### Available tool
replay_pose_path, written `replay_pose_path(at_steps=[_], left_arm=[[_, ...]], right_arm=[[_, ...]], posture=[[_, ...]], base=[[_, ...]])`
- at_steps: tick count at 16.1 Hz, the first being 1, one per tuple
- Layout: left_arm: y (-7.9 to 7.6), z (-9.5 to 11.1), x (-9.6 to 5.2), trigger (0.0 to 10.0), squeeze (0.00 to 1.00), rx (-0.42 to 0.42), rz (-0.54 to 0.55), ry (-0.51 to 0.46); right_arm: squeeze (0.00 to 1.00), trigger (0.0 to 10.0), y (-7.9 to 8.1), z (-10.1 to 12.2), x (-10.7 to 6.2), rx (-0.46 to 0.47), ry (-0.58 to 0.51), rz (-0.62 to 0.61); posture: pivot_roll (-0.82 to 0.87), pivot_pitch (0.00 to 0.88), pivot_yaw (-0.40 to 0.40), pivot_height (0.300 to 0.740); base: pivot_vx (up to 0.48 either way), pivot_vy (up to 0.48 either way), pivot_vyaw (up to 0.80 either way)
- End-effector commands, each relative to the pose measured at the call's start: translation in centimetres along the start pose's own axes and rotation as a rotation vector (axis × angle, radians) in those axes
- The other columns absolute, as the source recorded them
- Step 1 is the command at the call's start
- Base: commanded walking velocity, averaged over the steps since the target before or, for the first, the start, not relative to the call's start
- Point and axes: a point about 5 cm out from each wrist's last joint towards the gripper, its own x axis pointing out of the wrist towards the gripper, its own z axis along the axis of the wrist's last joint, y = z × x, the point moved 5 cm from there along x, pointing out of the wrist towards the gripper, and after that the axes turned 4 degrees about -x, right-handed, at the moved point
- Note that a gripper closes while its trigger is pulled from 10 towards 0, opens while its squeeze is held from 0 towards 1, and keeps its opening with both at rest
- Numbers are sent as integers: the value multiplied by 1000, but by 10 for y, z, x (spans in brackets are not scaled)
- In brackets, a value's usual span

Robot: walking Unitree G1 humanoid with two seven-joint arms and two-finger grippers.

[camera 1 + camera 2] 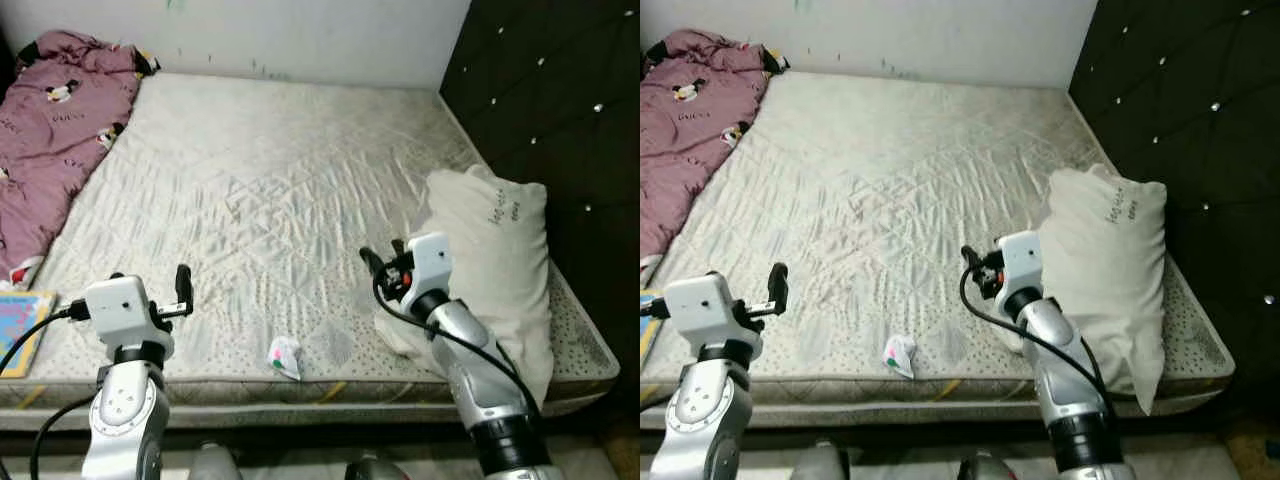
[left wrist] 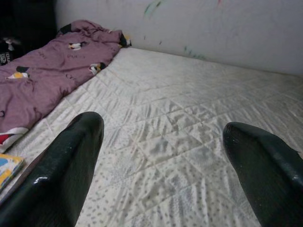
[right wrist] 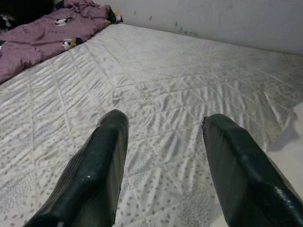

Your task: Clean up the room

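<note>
A small crumpled white wrapper (image 1: 284, 357) with red and green print lies near the front edge of the bare quilted mattress (image 1: 270, 170). My left gripper (image 1: 176, 294) hovers open over the mattress's front left part, to the left of the wrapper, with nothing between its fingers (image 2: 71, 161). Above and to the right of the wrapper, my right gripper (image 1: 384, 256) is open and empty too, close beside a cream pillow (image 1: 500, 260). In the right wrist view its fingers (image 3: 102, 161) point across the mattress toward the wall.
A purple printed blanket (image 1: 50, 130) is bunched along the left side of the bed. A colourful book (image 1: 20, 328) lies at the front left corner. A dark tufted headboard (image 1: 560, 110) rises on the right, a white wall (image 1: 300, 35) behind.
</note>
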Motion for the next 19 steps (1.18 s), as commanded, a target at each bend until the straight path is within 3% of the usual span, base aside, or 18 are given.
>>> replay_pose_path(at_steps=[1,5,11,16,19], left_arm=[[0,-2,1,10000,0,10,2,8],[1,-1,2,10000,0,12,6,5],[4,-1,0,10000,0,12,18,8],[0,-2,4,10000,0,1,4,10],[1,-1,3,10000,0,-6,9,9]], right_arm=[[0,10000,-2,0,0,-6,2,2],[0,10000,-1,1,2,-5,-5,8],[0,10000,8,8,13,-56,-32,68],[0,10000,26,17,24,-84,-65,142],[0,10000,22,17,24,-63,-74,128]], posture=[[125,2,-83,625],[124,8,-82,585],[126,20,-71,585],[129,24,-80,585],[129,36,-84,585]], base=[[0,0,0],[0,0,0],[0,0,0],[0,0,580],[0,0,256]])
